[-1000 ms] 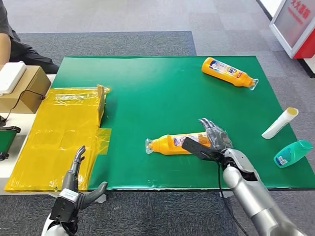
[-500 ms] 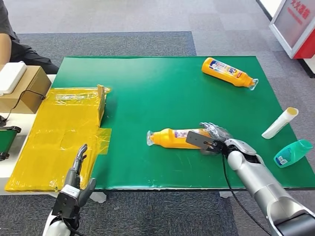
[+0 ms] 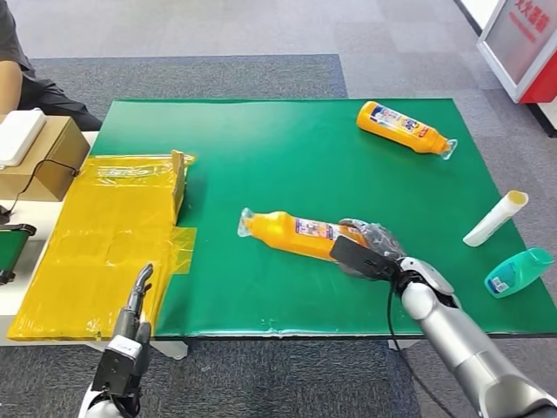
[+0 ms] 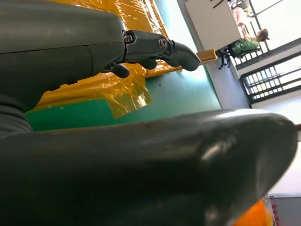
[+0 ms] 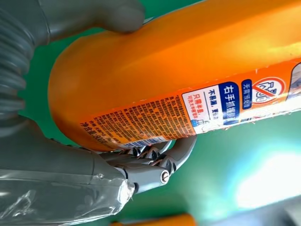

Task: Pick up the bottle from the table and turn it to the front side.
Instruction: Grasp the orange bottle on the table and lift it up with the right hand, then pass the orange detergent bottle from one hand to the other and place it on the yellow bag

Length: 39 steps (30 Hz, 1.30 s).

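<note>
An orange bottle (image 3: 296,233) with a clear cap lies slanted over the green mat (image 3: 276,157), cap toward the left. My right hand (image 3: 369,250) grips its base end, thumb on one side and fingers (image 5: 156,160) curled round the other. In the right wrist view the orange bottle (image 5: 184,70) shows its printed back label. A second orange bottle (image 3: 402,127) lies at the mat's far right, label up. My left hand (image 3: 131,326) is at the table's front edge with fingers (image 4: 156,47) straight, holding nothing.
A crumpled yellow plastic sheet (image 3: 105,235) covers the table's left part. A cardboard box (image 3: 39,157) with a white device stands far left, beside a seated person (image 3: 13,61). A white tube (image 3: 493,218) and a teal bottle (image 3: 518,271) lie on the right of the mat.
My right hand has closed round the bottle's base and swung it; the cap end has moved left and away from me, and the bottle has rolled. The left hand has sunk slightly and drawn its thumb in.
</note>
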### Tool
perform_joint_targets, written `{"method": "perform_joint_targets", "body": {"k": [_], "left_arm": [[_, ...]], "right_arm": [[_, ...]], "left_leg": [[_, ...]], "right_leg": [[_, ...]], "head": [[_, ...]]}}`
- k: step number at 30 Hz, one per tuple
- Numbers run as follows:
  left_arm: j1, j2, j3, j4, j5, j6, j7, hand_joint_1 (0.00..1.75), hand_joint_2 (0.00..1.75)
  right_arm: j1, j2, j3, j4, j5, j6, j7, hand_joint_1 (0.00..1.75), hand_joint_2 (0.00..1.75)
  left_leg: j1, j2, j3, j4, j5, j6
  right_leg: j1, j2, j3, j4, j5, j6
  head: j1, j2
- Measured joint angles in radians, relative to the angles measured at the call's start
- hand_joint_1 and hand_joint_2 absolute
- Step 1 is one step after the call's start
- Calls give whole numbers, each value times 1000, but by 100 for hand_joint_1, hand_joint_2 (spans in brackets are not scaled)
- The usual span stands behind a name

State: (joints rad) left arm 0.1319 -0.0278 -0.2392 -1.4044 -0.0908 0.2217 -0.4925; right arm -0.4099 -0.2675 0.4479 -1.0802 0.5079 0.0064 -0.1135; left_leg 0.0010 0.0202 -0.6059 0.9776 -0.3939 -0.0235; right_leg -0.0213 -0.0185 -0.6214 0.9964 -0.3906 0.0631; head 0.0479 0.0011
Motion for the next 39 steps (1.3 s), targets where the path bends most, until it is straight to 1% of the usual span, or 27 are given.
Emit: {"method": "perform_joint_targets", "body": {"k": [3,7,10,15,19,22,25,31,35,39], "left_arm": [[12,-3,4,-15,51,-36,-11,0,175],[5,-6,7,-33,145,-126,-8,0,0],[-21,-6,7,-39,201,-199,13,0,0],[-71,-6,3,-43,274,-292,56,0,0],[-122,-4,-11,-42,403,-437,99,0,0],[-160,-2,-26,-42,478,-517,125,0,0],[-187,1,-39,-42,522,-555,141,0,0],[-222,5,-53,-30,557,-564,157,0,0],[-238,5,-56,-6,585,-573,165,0,175],[-250,4,-60,14,596,-581,166,0,175]], "right_arm": [[77,32,-40,-121,-100,-38,-67,175,175],[147,88,-65,-212,-209,-31,-129,175,175],[174,128,-65,-224,-258,-15,-159,175,175],[184,185,-50,-206,-283,-8,-185,175,175],[173,228,-10,-148,-273,-15,-220,175,175],[161,257,24,-97,-255,-29,-251,175,175],[150,274,60,-50,-218,-47,-281,175,175],[143,288,123,-9,-147,-73,-305,175,175],[130,295,153,14,-127,-81,-306,175,175],[125,298,173,38,-116,-86,-306,175,175]], "left_leg": [[0,0,0,0,-1,0],[1,0,0,0,-1,-1],[1,0,0,0,-1,-1],[1,0,0,0,0,-1],[1,0,0,0,0,-2],[1,0,0,0,1,-2],[1,0,0,0,1,-2],[1,0,0,0,1,-2],[1,0,0,0,1,-2],[1,0,0,0,1,-2]], "right_leg": [[0,0,0,0,-2,-1],[0,0,0,0,-2,-1],[0,0,0,0,-2,-1],[0,0,0,0,0,-1],[0,0,0,0,0,-1],[0,0,0,0,0,-1],[0,0,0,0,0,-1],[0,0,-1,0,0,-1],[0,0,-1,0,0,-1],[0,0,-1,0,0,-1]], "head": [[0,0],[0,0],[0,0],[0,0],[0,0],[0,0],[0,0],[0,0],[0,0],[0,0]]}}
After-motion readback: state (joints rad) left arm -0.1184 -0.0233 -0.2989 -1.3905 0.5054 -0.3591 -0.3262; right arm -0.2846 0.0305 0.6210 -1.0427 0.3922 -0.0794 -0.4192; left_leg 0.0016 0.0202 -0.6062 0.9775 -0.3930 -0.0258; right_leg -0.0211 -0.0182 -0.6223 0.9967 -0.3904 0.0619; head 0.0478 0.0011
